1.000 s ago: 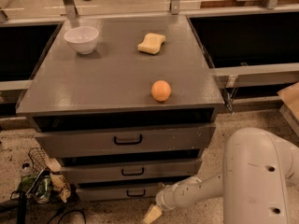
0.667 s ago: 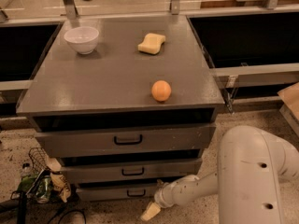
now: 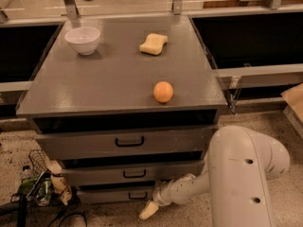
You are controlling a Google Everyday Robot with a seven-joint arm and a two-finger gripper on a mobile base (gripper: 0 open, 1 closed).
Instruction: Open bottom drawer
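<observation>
One gripper (image 3: 147, 210) sits low by the floor, just below and right of the handle (image 3: 138, 196) of the bottom drawer (image 3: 106, 196); whether it is open or closed cannot be told. The bottom drawer is the lowest of three grey fronts. On the cabinet top (image 3: 109, 79): orange (image 3: 163, 91) near right, sponge (image 3: 153, 43) far, white bowl (image 3: 82, 40) far left.
</observation>
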